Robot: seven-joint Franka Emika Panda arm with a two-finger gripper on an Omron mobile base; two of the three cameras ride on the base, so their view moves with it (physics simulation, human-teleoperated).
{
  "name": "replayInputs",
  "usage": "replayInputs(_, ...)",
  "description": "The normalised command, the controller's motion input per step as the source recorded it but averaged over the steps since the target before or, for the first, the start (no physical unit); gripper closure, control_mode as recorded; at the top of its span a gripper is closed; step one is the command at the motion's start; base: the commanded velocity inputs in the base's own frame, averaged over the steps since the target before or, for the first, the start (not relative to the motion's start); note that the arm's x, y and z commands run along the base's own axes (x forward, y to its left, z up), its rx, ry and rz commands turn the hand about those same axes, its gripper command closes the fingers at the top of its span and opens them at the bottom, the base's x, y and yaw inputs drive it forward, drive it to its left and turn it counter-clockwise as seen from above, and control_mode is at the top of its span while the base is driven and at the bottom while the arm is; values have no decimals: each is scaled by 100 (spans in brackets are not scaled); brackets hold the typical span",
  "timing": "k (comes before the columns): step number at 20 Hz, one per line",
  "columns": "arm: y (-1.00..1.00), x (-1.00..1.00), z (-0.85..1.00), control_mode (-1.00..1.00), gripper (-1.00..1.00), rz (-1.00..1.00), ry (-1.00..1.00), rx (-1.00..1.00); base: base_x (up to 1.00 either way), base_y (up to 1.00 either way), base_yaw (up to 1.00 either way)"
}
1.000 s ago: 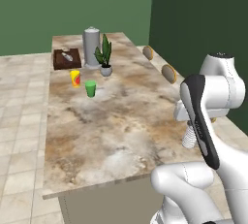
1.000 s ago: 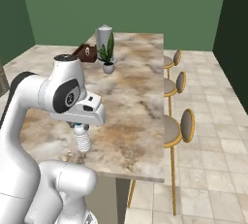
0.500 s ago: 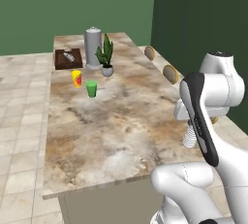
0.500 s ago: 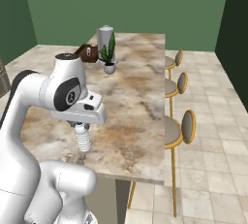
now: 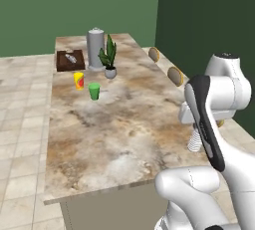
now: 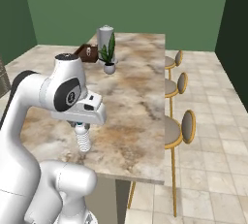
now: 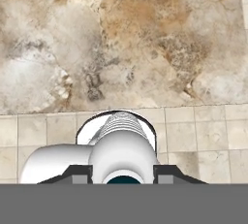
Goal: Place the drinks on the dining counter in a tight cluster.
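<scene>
Unmoved: water bottle (image 6: 83, 139) in gripper (image 6: 80, 127)

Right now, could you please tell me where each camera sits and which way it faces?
Left base view: behind the arm's left, facing forward-down over the dining counter; arm rises lower right.
Right base view: behind its right, same counter, stools alongside; arm lower left, gripper holding the water bottle.
Hand view: on the hand, looking down the bottle onto counter edge and floor.
Shared: both base views show the potted plant.

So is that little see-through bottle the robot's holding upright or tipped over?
Upright. The clear water bottle hangs straight down from the gripper, cap end up in it, base well above the level of the dining counter.
</scene>
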Motion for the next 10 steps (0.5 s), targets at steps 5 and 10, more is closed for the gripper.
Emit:
replayInputs(5,8,90,4,-100,100,1,6,0,0,0,0)
replayInputs(10,0,100,10,-100,100,2,11,0,0,0,0)
